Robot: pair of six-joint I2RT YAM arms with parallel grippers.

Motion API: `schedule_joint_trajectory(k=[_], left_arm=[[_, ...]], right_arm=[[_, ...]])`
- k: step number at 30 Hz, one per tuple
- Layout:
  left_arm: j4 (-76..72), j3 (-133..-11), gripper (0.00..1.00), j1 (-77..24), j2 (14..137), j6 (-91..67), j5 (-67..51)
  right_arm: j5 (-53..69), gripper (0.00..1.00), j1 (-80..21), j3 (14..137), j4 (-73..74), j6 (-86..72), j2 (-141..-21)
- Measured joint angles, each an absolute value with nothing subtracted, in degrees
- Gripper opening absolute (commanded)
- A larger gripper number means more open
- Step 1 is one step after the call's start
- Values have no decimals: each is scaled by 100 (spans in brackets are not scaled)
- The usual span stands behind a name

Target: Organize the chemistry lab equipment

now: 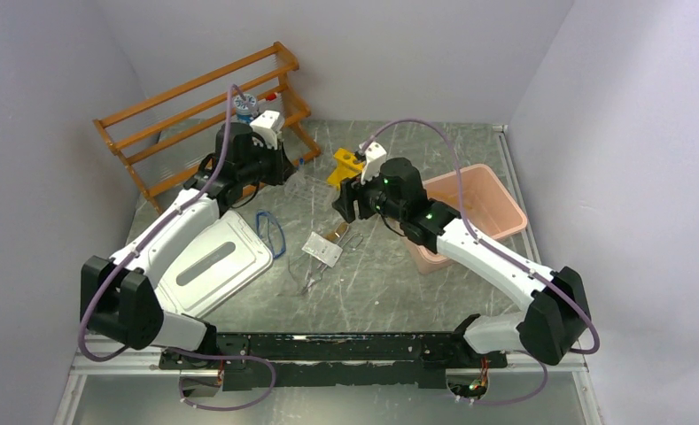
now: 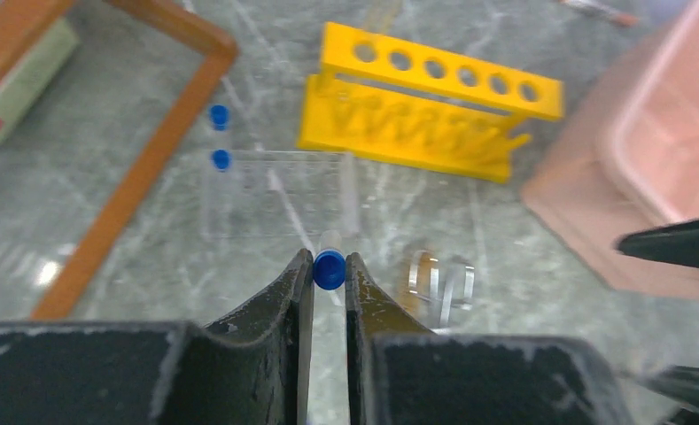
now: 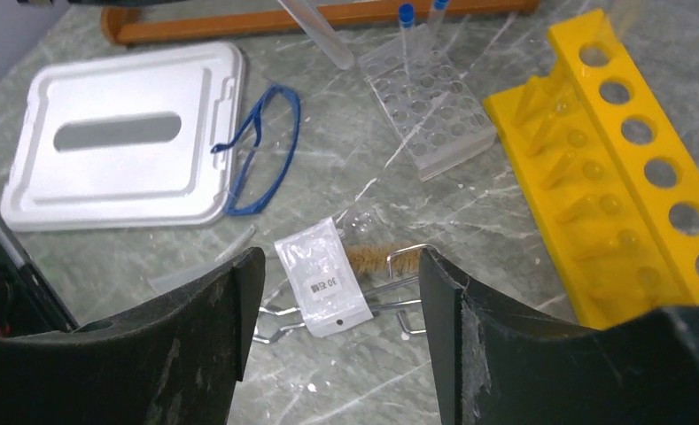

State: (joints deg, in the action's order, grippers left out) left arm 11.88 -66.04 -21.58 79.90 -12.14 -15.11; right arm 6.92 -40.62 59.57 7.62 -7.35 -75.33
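Observation:
My left gripper (image 2: pixel 330 262) is shut on a clear tube with a blue cap (image 2: pixel 330 270), held above the table just short of the clear tube rack (image 2: pixel 279 190). Two blue-capped tubes (image 2: pixel 220 160) stand at that rack's left end. My right gripper (image 3: pixel 332 266) is open and empty, hovering over a white flat packet (image 3: pixel 321 276) that lies across a tan-bristled brush (image 3: pixel 372 258) and metal wire tongs (image 3: pixel 275 323). A blue loop of safety glasses (image 3: pixel 261 146) lies by the white lid (image 3: pixel 124 133). In the top view the left gripper (image 1: pixel 279 168) is near the wooden shelf and the right gripper (image 1: pixel 345 204) is mid-table.
A yellow test-tube rack (image 2: pixel 434 97) stands behind the clear rack. A pink bin (image 1: pixel 474 208) sits at the right, under the right arm. The orange-brown wooden shelf rack (image 1: pixel 204 106) stands at the back left. Another clear tube (image 3: pixel 195 266) lies by the right gripper's left finger.

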Motion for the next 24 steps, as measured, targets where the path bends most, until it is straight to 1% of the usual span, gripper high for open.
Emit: schedule_joint_trajectory(k=[5, 9, 14, 19, 24], left_arm=[[816, -6440, 5, -2158, 8307, -615, -711], [572, -6440, 5, -2158, 8807, -368, -381], [550, -6604, 5, -2158, 9404, -119, -204], [650, -7179, 5, -2206, 9957, 148, -128], [705, -7474, 5, -2298, 10158, 266, -113]], right_arm=[[172, 66, -4062, 5535, 395, -1278, -7485], [-228, 66, -4062, 5472, 331, -1350, -7542], [-600, 66, -4062, 5487, 224, -1306, -7673], [-858, 65, -4062, 5498, 89, -1194, -7846], [-1098, 65, -4062, 5583, 73, -974, -7966]])
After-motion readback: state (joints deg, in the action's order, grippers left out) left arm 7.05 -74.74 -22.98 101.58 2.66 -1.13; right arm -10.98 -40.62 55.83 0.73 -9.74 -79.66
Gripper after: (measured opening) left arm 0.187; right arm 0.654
